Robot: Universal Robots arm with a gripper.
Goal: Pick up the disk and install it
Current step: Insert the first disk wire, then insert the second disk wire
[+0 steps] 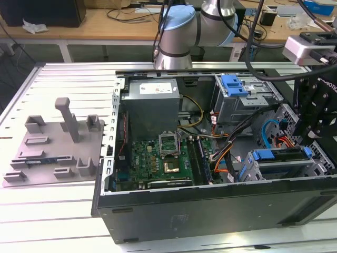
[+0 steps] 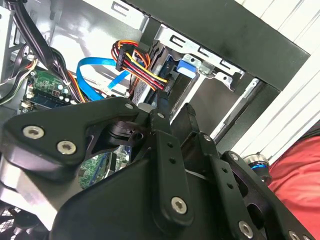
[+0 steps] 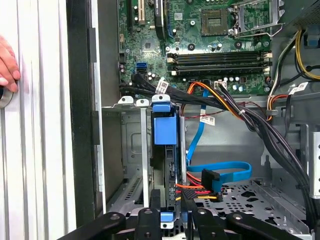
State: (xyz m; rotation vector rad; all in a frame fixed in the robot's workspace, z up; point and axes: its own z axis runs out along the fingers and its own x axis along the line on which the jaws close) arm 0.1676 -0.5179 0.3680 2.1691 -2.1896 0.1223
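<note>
In the exterior view, my arm [image 1: 189, 26] reaches over the open computer case [image 1: 210, 211], which lies on its side on the slatted table [image 1: 47, 211]. My tool [image 1: 316, 126] hangs at the exterior view's right, just above the lower drive cage [image 1: 284, 168]. The disk [image 1: 279, 154] sits in that cage, its blue bracket along the top edge. Beyond it stands a second cage with a blue latch [image 1: 234, 85], and the grey power supply [image 1: 152, 108] lies toward the exterior view's left above the motherboard [image 1: 158, 161]. A grey fixture plate [image 1: 52, 147] rests on the table outside the case.

In the second wrist view, my tool's black links [image 2: 165, 160] crowd the front. Past them a bundle of red, yellow and black wires [image 2: 137, 62] and a blue data cable [image 2: 95, 72] run to black connectors beside the cage.

In the first wrist view, my tool [image 3: 170, 220] straddles the disk's [image 3: 165, 130] near end, and I cannot tell whether it grips. Black cables [image 3: 260, 130] drape close beside the cage, and a hand [image 3: 7, 62] rests on the table.
</note>
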